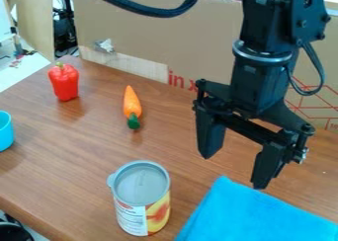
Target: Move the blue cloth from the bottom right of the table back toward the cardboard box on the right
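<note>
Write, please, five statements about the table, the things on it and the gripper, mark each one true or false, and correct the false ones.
1. The gripper has its jaws apart. True.
2. The can lies on its side. False: the can stands upright on the table.
3. The blue cloth is at the lower right of the view. True.
4. The green end of the carrot points to the cardboard. False: the orange tip points that way.
5. The red pepper touches the carrot. False: there is a gap between them.
</note>
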`<action>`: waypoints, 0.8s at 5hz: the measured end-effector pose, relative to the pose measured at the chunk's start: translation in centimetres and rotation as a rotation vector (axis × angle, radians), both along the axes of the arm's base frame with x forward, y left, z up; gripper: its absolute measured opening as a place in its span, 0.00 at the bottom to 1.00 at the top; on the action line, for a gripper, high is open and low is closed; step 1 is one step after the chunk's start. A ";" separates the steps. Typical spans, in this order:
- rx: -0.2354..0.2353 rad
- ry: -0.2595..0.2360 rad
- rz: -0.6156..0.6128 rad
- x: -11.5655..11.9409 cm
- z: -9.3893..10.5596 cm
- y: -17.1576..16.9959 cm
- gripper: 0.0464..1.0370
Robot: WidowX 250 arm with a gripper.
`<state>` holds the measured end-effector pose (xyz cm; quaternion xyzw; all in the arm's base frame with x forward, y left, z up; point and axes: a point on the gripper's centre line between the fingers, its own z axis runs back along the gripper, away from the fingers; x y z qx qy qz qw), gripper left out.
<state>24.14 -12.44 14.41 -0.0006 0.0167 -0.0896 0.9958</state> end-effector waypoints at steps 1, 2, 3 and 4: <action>0.012 0.023 0.000 -0.2 -0.9 0.1 0.96; 0.020 0.041 -0.062 -1.7 -3.2 -0.1 0.96; 0.032 0.064 -0.123 -3.5 -4.6 -0.6 0.96; 0.043 0.104 -0.163 -4.2 -6.2 -0.3 0.96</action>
